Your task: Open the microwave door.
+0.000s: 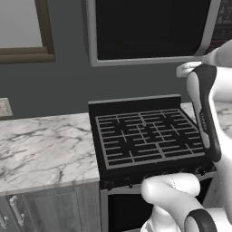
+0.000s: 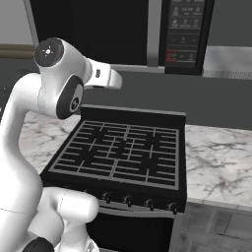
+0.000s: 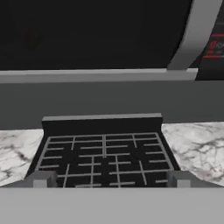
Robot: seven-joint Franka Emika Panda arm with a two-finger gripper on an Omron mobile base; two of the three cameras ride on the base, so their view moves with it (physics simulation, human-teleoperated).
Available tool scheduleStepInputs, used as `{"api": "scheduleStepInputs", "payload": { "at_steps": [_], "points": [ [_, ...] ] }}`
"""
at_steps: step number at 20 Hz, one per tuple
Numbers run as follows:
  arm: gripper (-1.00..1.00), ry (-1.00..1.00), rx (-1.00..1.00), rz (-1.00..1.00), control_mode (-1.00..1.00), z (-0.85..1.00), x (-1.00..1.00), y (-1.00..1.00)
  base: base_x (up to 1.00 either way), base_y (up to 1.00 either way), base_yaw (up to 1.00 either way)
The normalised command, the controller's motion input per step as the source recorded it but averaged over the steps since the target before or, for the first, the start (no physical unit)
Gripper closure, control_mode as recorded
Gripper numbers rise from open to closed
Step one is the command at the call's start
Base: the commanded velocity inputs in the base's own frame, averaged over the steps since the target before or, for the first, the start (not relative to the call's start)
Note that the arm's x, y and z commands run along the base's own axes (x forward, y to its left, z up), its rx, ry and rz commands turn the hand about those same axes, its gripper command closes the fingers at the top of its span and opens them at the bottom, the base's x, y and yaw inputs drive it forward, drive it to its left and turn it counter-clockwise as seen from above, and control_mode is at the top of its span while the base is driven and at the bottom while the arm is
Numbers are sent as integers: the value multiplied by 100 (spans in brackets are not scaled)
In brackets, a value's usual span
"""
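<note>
The microwave door (image 1: 149, 27) hangs above the stove, a black glass panel in a silver-grey frame, and it looks shut. Its long silver bar handle (image 1: 209, 27) runs down the right edge, beside the control panel (image 2: 184, 29). In the hand view the door (image 3: 87, 35) spans the top and the handle (image 3: 192, 35) slants at upper right. My gripper (image 3: 110, 180) is open, its fingertips (image 3: 41, 179) set wide apart with nothing between them. It is held in front of the microwave's lower edge, close to the handle. The hand (image 2: 106, 78) sits below the door's bottom frame.
A black stove (image 1: 145, 136) with a grey grate stands directly below, its knobs (image 2: 128, 199) along the front. Marble counters (image 1: 45, 149) flank it on both sides. A brown-framed window (image 1: 22, 27) and a wall outlet (image 1: 4, 108) are at the left.
</note>
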Motion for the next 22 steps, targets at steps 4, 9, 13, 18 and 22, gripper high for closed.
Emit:
{"api": "scheduleStepInputs", "payload": {
  "at_steps": [4,9,13,18,22],
  "points": [
    [-100,0,-2,-13,-100,32,0,-70,0,0,0],
    [-100,0,0,-10,-100,44,0,-63,0,0,0],
    [-100,0,0,-1,-100,58,1,-40,0,0,0],
    [-100,0,5,5,-100,29,23,-4,0,0,0],
    [-100,0,3,11,-100,2,42,-14,0,0,0]
  ]
}}
